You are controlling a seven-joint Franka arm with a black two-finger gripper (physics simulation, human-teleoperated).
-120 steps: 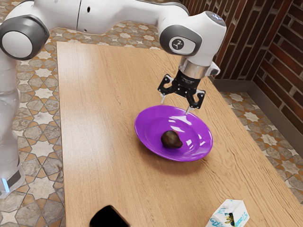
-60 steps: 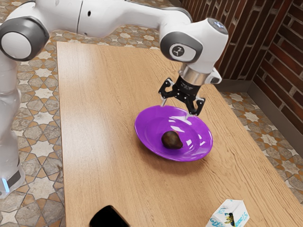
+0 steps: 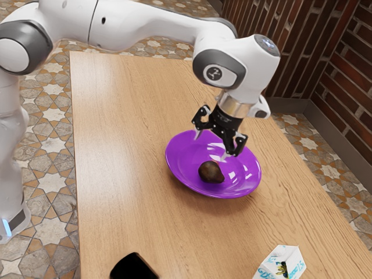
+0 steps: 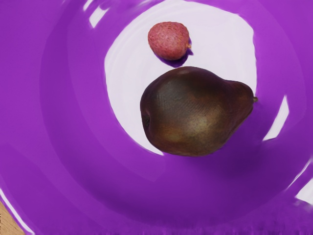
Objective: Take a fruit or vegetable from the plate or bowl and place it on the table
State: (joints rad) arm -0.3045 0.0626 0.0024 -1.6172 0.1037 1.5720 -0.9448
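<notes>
At the exterior view's lower right, a white box [image 3: 280,264] carries blue lettering too small to read. Above and left of it, the gripper [image 3: 210,146], its fingers spread wide, has come lower over the purple plate [image 3: 181,167]; the dark pear [image 3: 211,172] lies there unmoved, beside a small reddish fruit [image 4: 168,41].

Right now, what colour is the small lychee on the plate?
The lychee is pinkish red, best seen in the wrist view.
</notes>
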